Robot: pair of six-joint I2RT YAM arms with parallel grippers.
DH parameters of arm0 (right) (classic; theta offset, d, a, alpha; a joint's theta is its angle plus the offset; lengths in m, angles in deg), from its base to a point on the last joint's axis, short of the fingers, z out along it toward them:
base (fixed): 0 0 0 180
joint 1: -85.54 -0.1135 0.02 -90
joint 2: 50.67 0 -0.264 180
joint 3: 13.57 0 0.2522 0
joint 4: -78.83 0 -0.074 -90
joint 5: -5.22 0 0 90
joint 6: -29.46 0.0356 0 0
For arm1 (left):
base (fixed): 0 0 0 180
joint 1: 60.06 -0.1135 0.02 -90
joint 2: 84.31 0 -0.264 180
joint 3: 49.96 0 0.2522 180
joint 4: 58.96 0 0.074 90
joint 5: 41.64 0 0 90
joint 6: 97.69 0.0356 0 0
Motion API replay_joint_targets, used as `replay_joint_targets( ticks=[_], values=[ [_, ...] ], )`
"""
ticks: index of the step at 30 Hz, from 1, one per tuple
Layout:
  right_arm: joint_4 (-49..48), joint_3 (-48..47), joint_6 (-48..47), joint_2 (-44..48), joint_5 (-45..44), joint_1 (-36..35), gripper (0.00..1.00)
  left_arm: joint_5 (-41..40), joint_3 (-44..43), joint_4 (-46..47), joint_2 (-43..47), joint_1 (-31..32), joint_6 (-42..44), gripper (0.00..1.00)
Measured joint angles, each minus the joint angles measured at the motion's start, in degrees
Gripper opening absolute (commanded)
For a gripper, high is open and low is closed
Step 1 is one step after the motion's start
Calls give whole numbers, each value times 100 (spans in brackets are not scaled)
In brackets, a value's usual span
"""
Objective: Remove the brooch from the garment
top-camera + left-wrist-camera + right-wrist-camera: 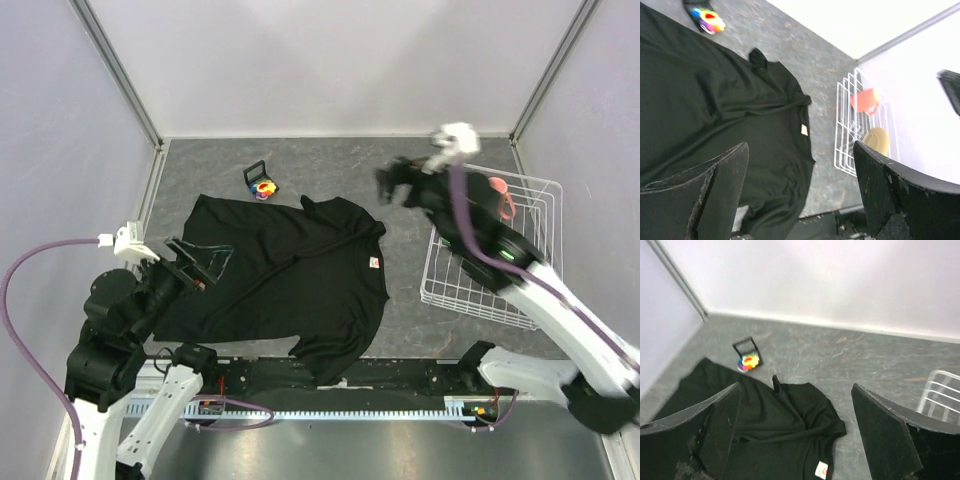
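Note:
The black T-shirt (290, 275) lies spread on the grey table, its white-and-red label (374, 263) near the right edge. The many-coloured brooch (264, 188) lies on the table just beyond the shirt's far edge, against a small black holder (255, 173); it also shows in the left wrist view (710, 21) and the right wrist view (749, 362). My left gripper (200, 262) is open and empty over the shirt's left part (715, 100). My right gripper (386, 187) is open and empty, raised high to the right of the shirt (785, 420).
A white wire basket (545, 190) stands at the right with a red cup (865, 100) and a yellow round item (876, 140) in it. Walls close in the table on the left, back and right. A rail runs along the near edge.

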Motion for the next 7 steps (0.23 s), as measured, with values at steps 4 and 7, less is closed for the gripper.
replay_joint_targets(
  ticks=[4, 7],
  values=[
    [1335, -59, 529, 2009, -581, -22, 98, 649, -214, 109, -466, 0, -153, 94],
    [2173, -315, 809, 2918, -922, -17, 98, 1071, -299, 284, -717, 0, -280, 96]
  ],
)
